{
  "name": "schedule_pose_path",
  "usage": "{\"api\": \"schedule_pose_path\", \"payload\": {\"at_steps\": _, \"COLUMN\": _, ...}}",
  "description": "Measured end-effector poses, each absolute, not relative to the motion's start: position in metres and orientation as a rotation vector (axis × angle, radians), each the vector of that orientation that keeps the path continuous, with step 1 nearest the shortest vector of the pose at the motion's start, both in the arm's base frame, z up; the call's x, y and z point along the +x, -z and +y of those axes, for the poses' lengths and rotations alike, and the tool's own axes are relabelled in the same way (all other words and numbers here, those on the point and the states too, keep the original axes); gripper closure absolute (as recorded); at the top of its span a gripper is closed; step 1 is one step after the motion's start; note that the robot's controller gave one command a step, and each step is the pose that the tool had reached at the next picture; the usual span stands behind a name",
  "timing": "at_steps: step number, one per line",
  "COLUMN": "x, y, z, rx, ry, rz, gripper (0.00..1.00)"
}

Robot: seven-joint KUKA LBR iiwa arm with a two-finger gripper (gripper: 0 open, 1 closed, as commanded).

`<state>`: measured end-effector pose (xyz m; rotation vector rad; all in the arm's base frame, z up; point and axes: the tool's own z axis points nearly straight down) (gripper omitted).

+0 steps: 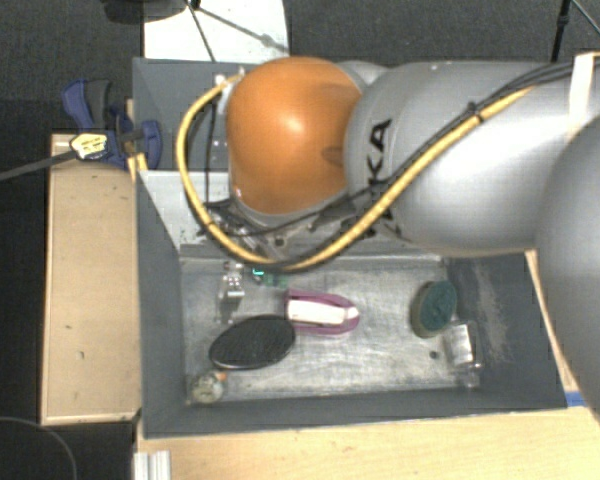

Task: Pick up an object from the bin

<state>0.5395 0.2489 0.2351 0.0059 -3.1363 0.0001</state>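
1. Claw [230, 293]: low over the left part of the bin [160, 318], tucked beneath the orange wrist cover [285, 133]. Released or clenched: cannot tell from here, so no grasp to be claimed.
2. Nearest to it: a black oval pad [251, 343], flat on the floor just on the near side of the claw and a touch to its right. Close by; touching or apart, cannot tell.
3. Long axis of the pad: across the view, left to right, with the right end tipped slightly toward the far wall. By judgement, best closed on across the short width, from the far and near sides, rather than along the length.
4. Next nearest: a white-and-purple piece [323, 314], to the claw's right at about the same depth, also lying lengthwise left to right. Just beside the pad's right end, seemingly touching it.
5. Well off to the claw's right: a green round thing [435, 308], with a small clear thing [460, 346] just on its near side. On the claw's near side, past the pad: a small pale lump [208, 388] in the near left corner.
6. Judged stage: approach, nothing lifted yet. Likely needed for the pad: a short shift nearward and rightward to centre over it, then a descent. Likely trouble: a flat, low shape with little edge to catch.
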Motion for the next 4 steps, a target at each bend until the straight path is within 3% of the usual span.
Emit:
{"api": "schedule_pose_path", "payload": {"at_steps": 1, "x": 0.494, "y": -0.067, "z": 0.201, "rx": 0.29, "ry": -0.002, "rz": -3.123, "gripper": 0.0}}
{"api": "schedule_pose_path", "payload": {"at_steps": 2, "x": 0.496, "y": -0.071, "z": 0.203, "rx": 0.28, "ry": 0.004, "rz": -3.13, "gripper": 1.0}}
{"api": "schedule_pose_path", "payload": {"at_steps": 3, "x": 0.489, "y": -0.189, "z": 0.178, "rx": 0.786, "ry": 0.001, "rz": -3.049, "gripper": 1.0}}
{"api": "schedule_pose_path", "payload": {"at_steps": 4, "x": 0.495, "y": -0.225, "z": 0.172, "rx": 0.86, "ry": 0.001, "rz": -3.028, "gripper": 1.0}}
